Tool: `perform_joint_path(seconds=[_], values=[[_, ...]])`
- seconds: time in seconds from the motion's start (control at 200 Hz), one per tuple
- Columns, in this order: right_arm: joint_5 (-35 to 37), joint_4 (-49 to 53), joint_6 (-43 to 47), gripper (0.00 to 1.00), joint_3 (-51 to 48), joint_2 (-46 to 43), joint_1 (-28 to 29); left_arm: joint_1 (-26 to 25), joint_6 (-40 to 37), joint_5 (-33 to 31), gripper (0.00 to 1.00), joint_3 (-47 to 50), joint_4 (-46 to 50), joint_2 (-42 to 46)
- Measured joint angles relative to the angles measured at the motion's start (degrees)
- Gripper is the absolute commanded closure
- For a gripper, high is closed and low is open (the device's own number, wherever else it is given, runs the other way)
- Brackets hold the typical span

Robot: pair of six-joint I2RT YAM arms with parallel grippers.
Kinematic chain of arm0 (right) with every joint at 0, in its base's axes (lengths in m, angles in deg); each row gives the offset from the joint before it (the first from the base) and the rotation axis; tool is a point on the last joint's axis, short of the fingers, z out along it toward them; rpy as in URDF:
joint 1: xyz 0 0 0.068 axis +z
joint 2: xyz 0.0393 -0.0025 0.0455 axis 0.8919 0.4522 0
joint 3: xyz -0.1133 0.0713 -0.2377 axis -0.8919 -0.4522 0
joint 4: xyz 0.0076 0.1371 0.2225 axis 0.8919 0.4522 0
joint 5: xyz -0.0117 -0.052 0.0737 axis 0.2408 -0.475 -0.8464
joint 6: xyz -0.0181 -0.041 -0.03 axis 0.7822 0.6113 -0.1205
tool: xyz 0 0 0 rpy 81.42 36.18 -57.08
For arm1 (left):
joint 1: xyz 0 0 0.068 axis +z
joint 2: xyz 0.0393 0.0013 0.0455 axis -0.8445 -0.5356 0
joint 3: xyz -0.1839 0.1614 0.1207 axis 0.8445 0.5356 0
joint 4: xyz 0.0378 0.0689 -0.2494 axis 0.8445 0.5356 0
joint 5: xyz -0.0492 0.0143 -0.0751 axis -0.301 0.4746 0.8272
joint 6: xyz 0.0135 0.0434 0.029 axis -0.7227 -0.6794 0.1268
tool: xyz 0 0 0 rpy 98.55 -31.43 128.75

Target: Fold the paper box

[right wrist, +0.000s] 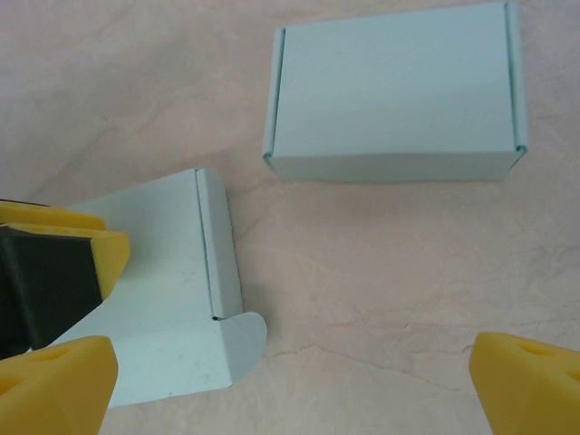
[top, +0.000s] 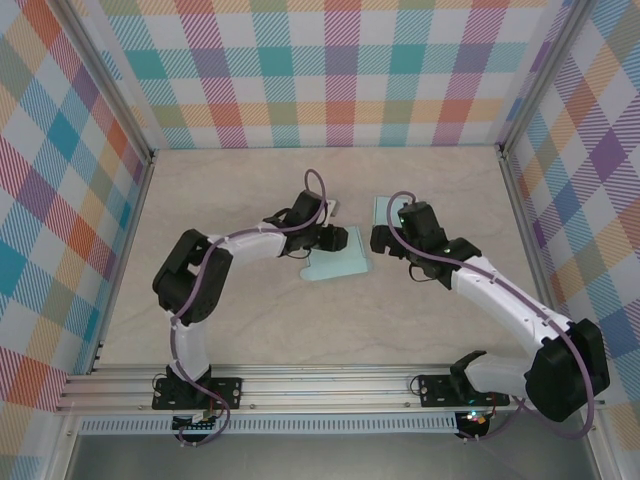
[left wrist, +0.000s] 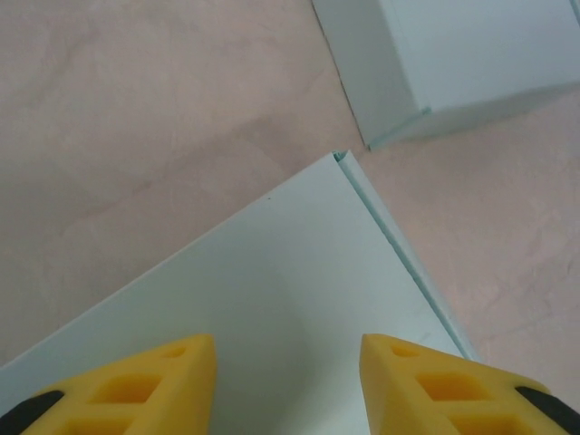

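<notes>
My left gripper [left wrist: 288, 385] stood over a folded box with its jaws part open and the lid showing between them. I could not tell whether the fingertips pressed on the paper or hung just above it, but nothing was clamped.

The box stood in the middle of the table [right wrist: 381, 272], lid down but front flap still out. A creased side strip ran along its right edge, with a rounded tab at the near right corner. Just beyond it, farther and to the right and not touching, sat another folded box [right wrist: 394, 86], closed.

My right gripper [right wrist: 290, 390] hung above the gap between the two, jaws wide and empty.

I judged the step to be closing the box by tucking in its front flap. To do it well, I reckoned the left should steady the box so it could not slide. The front flap should be folded down and its tabs tucked into the box.

I could read no print, brand or label on either box: both were plain pale blue.
</notes>
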Motion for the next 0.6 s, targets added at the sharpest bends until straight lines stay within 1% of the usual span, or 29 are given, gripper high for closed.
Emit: perform_joint_path(seconds=[0.115, 0.245, 0.325, 0.41, 0.505, 0.6], values=[[-2.7, 1.0, 0.0, 0.02, -0.5, -0.6, 0.0, -0.3, 1.1, -1.6, 0.38, 2.6, 2.4, 5.7], [-6.4, 1.3, 0.0, 0.00, -2.0, -3.0, 0.0, -0.3, 2.7, -7.5, 0.29, 4.0, 4.6, 14.0], [-8.5, 1.3, -0.3, 0.00, -2.3, -3.4, 0.0, -0.3, 4.2, -12.7, 0.28, 5.0, 5.6, 18.2], [-10.0, 1.0, -0.7, 0.00, -2.3, -2.8, 0.0, -0.3, 5.2, -17.2, 0.27, 7.1, 6.0, 20.2], [-11.9, -0.3, -1.6, 0.00, -2.3, -0.5, -0.5, -0.3, 5.9, -19.7, 0.28, 8.4, 7.7, 18.9], [-13.6, -1.9, -2.1, 0.00, -2.3, 3.1, -1.4, -0.3, 6.2, -20.7, 0.32, 8.5, 8.9, 15.9]])
